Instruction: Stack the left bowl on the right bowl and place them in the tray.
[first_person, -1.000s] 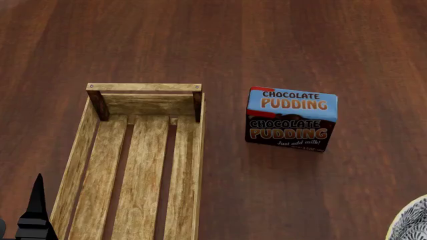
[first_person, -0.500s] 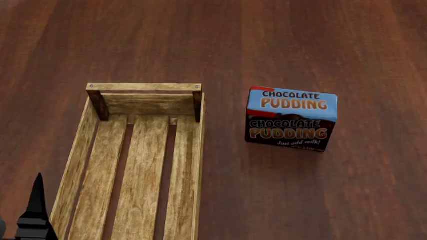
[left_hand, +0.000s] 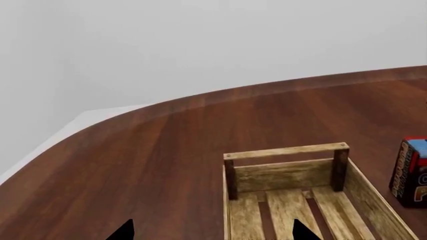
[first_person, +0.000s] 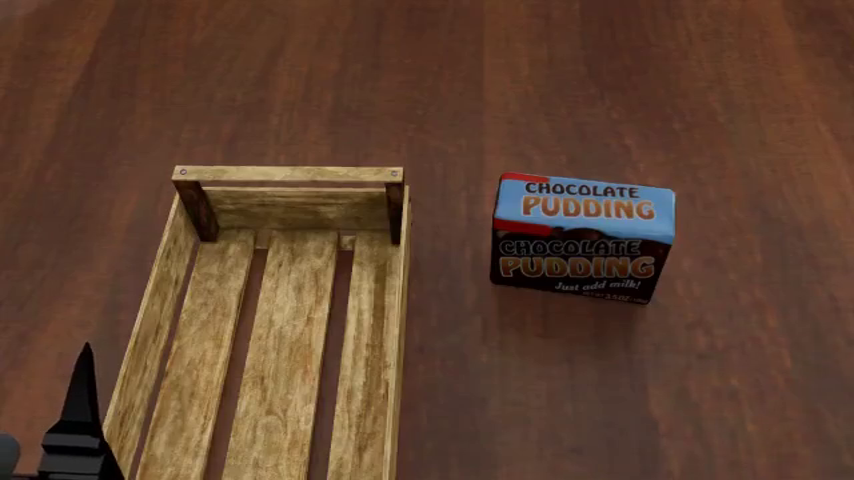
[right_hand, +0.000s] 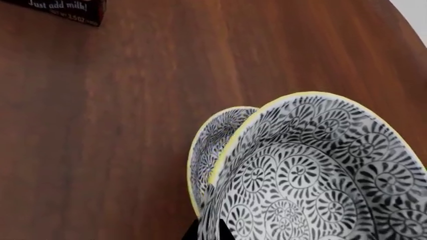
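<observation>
Bowls at the right gripper, tray off to the left

Left wrist view: tray (left_hand: 293, 200) lies just ahead of the left gripper (left_hand: 212, 231), its far end plank square across the view and its long axis running straight away from the camera. The two dark fingertips (left_hand: 123, 231) stand wide apart with nothing between them, one over the bare worktop (left_hand: 133, 160), the other over the slatted floor. The pudding box (left_hand: 412, 172) shows just beyond the tray's right side.

Head view: the tray (first_person: 400, 300) runs lengthwise toward the robot at the left, with no bowl in it, and the pudding box (first_person: 583, 238) stands near its right side without touching. Only one dark finger of the left gripper (first_person: 78, 430) shows, at the lower edge beside the tray's left wall. No bowl and no right gripper appear here.

Right wrist view: two patterned bowls fill the lower right of the frame, the near bowl (right_hand: 320, 180) overlapping the far bowl (right_hand: 217, 142), which stands on the table behind it. A dark tip of the right gripper (right_hand: 208, 230) touches the near bowl's rim; whether it is clamped there I cannot tell. By my judgement the bowls sit on the robot's right, out past the box, so the right arm would carry them leftward and set them down along the tray's length.
</observation>
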